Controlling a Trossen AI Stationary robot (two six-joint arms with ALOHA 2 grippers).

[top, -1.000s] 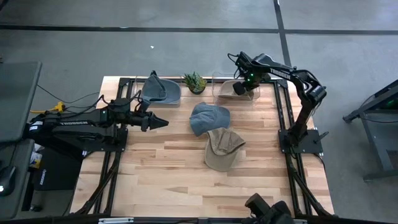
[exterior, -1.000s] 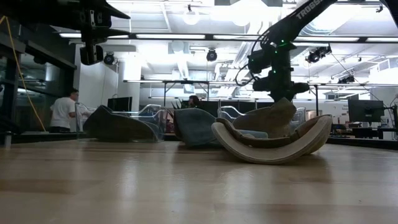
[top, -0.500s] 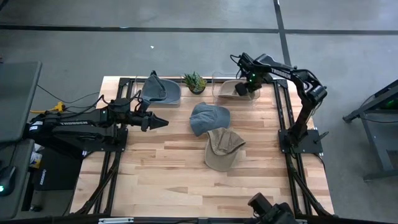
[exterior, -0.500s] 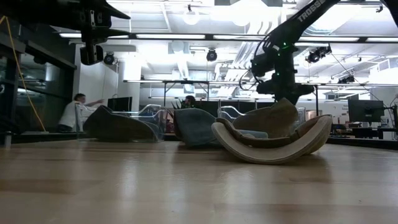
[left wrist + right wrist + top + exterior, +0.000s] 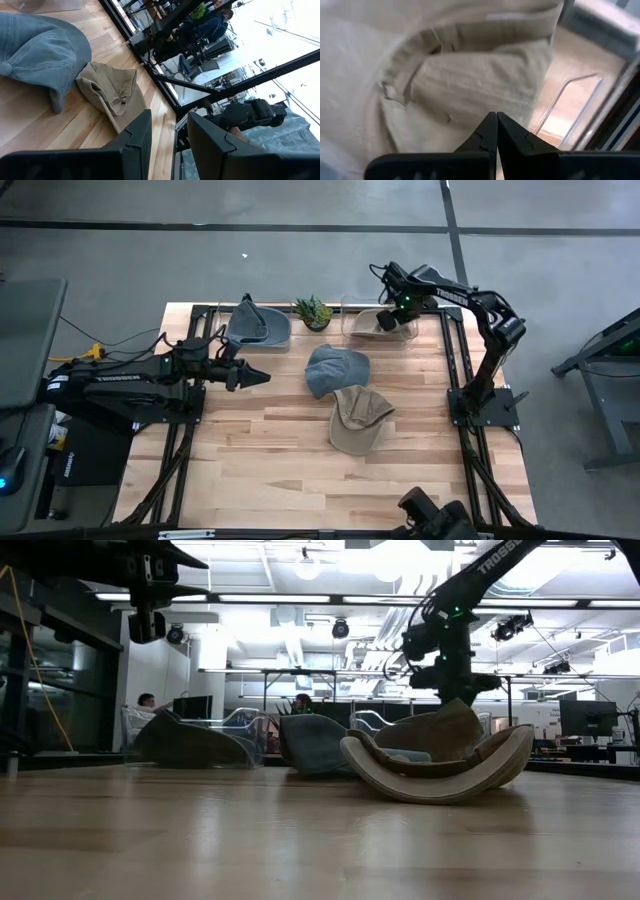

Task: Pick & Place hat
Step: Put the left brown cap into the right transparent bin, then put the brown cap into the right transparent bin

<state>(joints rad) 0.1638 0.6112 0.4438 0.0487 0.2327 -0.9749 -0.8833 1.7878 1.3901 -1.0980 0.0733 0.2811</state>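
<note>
Two caps lay mid-table while the right pincer hung shut over a beige hat in the far bin.

On the pale wooden table (image 5: 260,450), a soft blue-grey fabric cap (image 5: 335,369) lay touching a tan corduroy cap (image 5: 357,420) just nearer the front edge. The right pincer (image 5: 388,321), fingers pressed together with nothing between them, hovered over a beige fabric hat (image 5: 435,85) in a clear plastic bin (image 5: 352,325) at the far edge. The left pincer (image 5: 258,377), jaws slightly apart and empty, waited left of the caps. A grey cap (image 5: 255,326) sat in another clear bin, beside a small green potted plant (image 5: 314,311).
</note>
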